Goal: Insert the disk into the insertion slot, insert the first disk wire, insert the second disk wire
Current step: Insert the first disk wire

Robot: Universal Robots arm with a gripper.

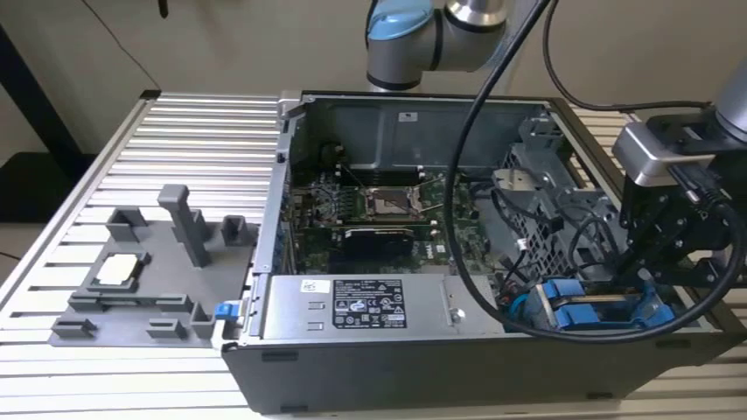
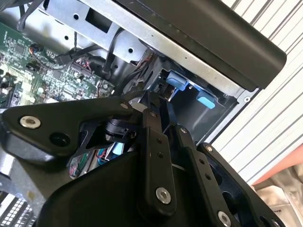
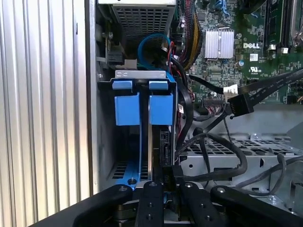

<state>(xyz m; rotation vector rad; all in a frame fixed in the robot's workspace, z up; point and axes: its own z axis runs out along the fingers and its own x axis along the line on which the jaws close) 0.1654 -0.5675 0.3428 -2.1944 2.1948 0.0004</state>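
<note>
My gripper, lower right in the exterior view, seems narrowly pinched on a plug; I'd press it squarely into the disk.

A white-and-black sticker on the silver power supply box carries lines of print and marks too small to make out. In the first wrist view, the green motherboard bears white logo lettering and small certification marks. A white tag wraps a black cable.

Disk in insertion slot (gripper near)
</note>
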